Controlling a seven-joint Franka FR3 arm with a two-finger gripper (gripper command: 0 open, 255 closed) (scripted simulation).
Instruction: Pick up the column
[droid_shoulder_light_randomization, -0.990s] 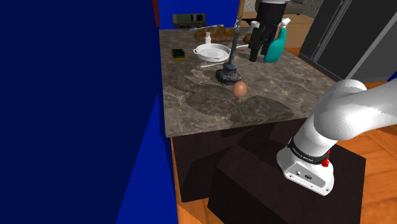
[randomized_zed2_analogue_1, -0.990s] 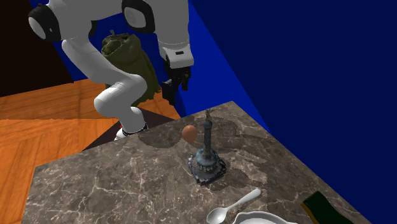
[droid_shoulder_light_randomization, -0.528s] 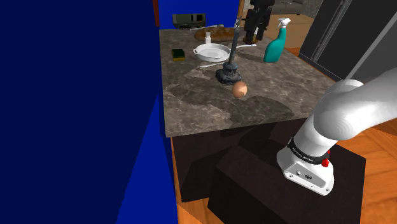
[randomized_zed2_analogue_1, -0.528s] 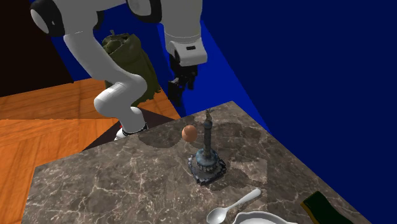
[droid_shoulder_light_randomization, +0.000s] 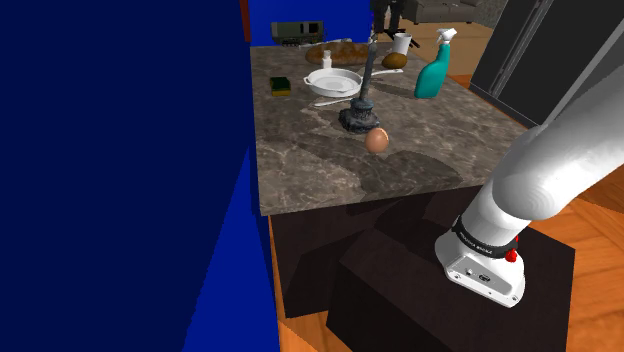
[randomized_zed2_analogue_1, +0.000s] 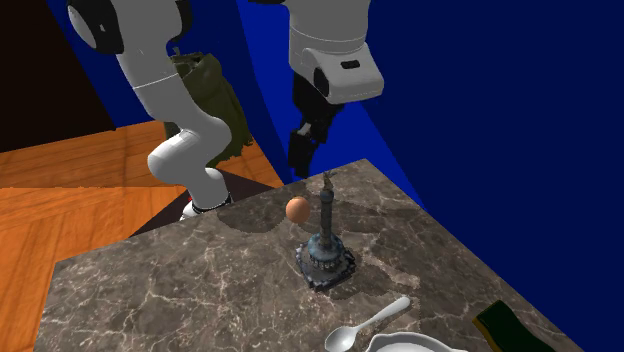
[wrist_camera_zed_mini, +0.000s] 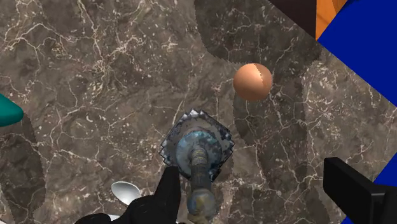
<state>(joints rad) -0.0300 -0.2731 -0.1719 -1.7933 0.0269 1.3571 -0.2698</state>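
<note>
Barely started tbh: end effector (wrist_camera_zed_mini: 261, 197) hangs with fingers wide apart and empty, the column (wrist_camera_zed_mini: 198, 153) upright on the tabletop (wrist_camera_zed_mini: 95, 76) just below, near one finger, so lowering, gripping and lifting are all left to do

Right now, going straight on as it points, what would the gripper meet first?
Probably the column: its top sits just inside one finger of the open gripper, which may clip it; otherwise the marbled counter. Depth is unclear.
</note>
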